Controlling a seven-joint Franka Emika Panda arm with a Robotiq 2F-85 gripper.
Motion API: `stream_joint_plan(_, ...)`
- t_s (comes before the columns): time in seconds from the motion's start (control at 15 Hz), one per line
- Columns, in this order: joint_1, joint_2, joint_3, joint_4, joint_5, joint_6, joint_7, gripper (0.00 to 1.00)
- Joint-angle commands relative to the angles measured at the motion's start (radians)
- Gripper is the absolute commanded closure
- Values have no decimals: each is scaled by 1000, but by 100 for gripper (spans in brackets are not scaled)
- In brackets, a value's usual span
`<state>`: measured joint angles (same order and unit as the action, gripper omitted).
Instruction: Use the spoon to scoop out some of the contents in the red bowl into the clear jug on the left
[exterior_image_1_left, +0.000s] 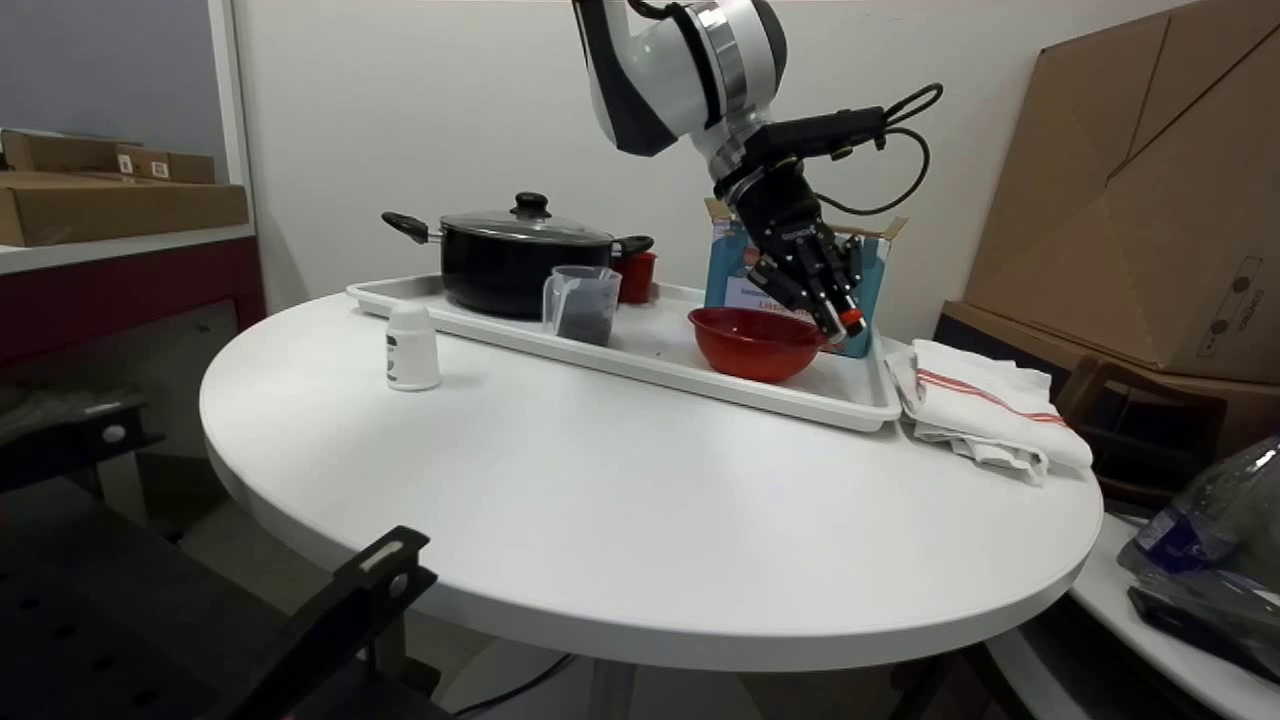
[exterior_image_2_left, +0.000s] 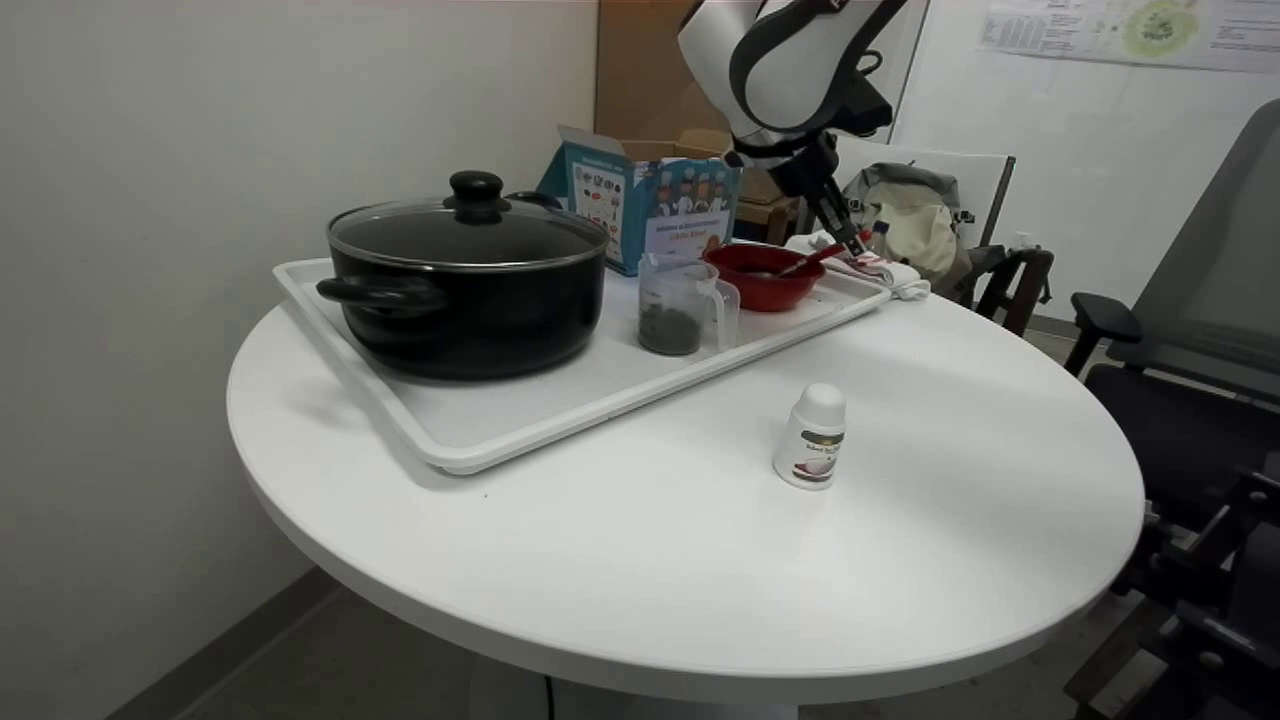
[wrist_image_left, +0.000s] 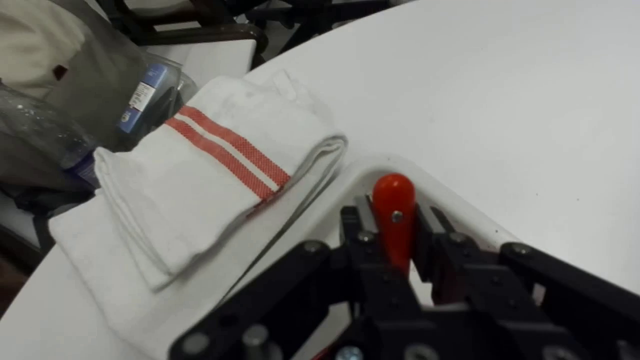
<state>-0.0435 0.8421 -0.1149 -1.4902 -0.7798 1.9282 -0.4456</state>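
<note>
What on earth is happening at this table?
A robot arm is gripping a red-handled spoon with its tool. The spoon's far end dips into the red bowl; whether it carries anything doesn't show. The clear jug, near the black pot, has something dark inside.

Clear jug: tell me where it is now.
In both exterior views, the clear jug stands on the white tray, right of the black pot and left of the red bowl.
</note>
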Motion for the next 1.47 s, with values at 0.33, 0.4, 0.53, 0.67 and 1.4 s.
stream_joint_plan(0.33,6,-130,12,-246,-202,58,135,89)
stream_joint_plan(0.4,5,-137,17,-264,-207,58,146,90)
stream_joint_plan(0.53,2,-145,32,-295,-205,57,164,90)
stream_joint_plan(0.67,-1,-148,47,-310,-190,53,174,90)
stream_joint_plan(1.4,-56,-133,100,-218,101,20,131,90)
